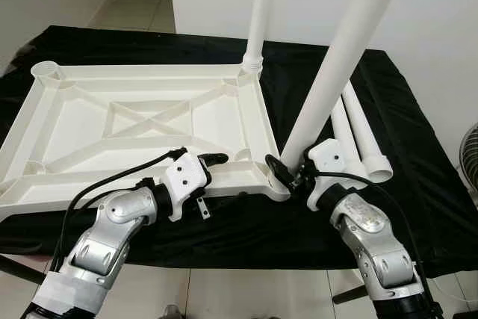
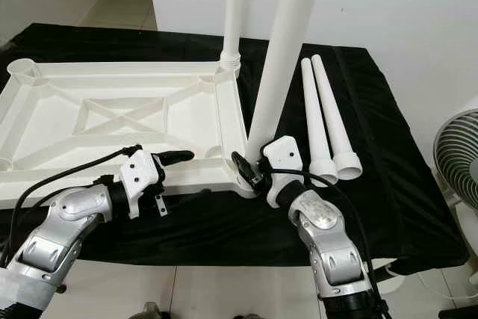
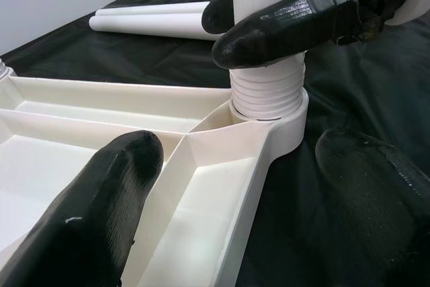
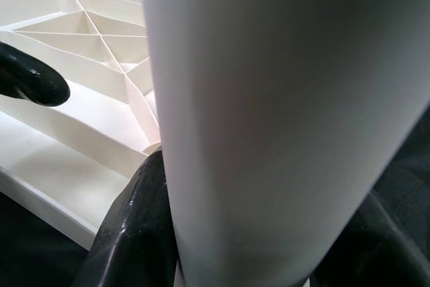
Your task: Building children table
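No readable text, label, brand, number or sign appears in any of the views. The white plastic surfaces and the black cloth carry no print that can be made out.

Black-draped table [image 1: 418, 184]; upturned white tabletop [image 1: 142, 121]; two loose legs [image 2: 328, 121]
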`<state>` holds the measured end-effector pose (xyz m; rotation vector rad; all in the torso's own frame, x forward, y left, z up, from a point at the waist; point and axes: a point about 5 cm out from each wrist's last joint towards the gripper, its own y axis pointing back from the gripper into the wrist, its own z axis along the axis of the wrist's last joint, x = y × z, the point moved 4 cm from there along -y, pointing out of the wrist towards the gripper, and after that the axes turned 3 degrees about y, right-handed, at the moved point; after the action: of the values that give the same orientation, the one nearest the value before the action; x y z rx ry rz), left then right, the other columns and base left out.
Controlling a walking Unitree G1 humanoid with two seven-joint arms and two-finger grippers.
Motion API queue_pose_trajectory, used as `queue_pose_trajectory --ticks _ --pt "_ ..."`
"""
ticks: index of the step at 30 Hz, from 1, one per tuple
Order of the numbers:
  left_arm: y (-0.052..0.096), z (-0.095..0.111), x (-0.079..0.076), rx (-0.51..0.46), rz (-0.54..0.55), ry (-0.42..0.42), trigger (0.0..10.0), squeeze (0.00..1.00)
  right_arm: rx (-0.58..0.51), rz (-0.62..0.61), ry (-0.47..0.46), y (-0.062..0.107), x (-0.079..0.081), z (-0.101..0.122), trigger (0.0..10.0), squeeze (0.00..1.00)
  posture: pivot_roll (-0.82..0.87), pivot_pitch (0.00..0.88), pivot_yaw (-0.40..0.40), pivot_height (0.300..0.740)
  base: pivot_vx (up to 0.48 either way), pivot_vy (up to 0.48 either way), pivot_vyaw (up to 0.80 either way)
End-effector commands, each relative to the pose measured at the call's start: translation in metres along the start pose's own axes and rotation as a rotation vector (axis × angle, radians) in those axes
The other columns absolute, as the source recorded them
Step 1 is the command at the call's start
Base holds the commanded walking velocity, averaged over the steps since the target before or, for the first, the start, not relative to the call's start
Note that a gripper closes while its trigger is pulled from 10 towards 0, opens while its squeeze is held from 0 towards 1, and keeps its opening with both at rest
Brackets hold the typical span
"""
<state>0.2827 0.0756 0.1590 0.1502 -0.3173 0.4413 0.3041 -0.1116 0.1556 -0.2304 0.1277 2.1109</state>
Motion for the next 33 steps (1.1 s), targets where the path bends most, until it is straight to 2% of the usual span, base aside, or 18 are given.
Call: queue_pose_trajectory --ticks 1,9,14,22,30,33 --pt "0.0 0.001 0.0 -0.006 -0.001 -0.003 10.0 0.0 0.13 -0.033 -0.059 0.01 0.001 -0.04 10.0 0.0 0.13 0.115 -0.031 0.74 0.0 0.0 0.0" --pt "0.001 0.001 0.001 -0.004 0.001 -0.005 10.0 0.0 0.083 -0.063 -0.072 0.014 0.002 -0.04 10.0 0.0 0.13 0.114 -0.029 0.74 0.0 0.0 0.0" --pt "0.0 0.001 0.002 -0.004 -0.001 -0.006 10.0 0.0 0.129 -0.063 -0.095 0.008 -0.002 -0.042 10.0 0.0 0.13 0.113 -0.028 0.74 0.0 0.0 0.0" --pt "-0.001 0.002 0.003 -0.005 -0.001 -0.01 10.0 0.0 0.176 -0.001 -0.066 -0.007 -0.007 -0.039 10.0 0.0 0.13 0.111 -0.031 0.74 0.0 0.0 0.0" --pt "0.0 0.002 0.004 -0.005 0.011 -0.012 10.0 0.0 0.186 0.0 -0.047 -0.006 -0.007 -0.045 10.0 0.0 0.14 0.111 -0.037 0.74 0.0 0.0 0.0" --pt "0.001 0.001 0.004 -0.004 0.015 -0.009 10.0 0.0 0.196 0.0 -0.069 -0.003 -0.004 -0.048 10.0 0.0 0.14 0.11 -0.036 0.74 0.0 0.0 0.0"
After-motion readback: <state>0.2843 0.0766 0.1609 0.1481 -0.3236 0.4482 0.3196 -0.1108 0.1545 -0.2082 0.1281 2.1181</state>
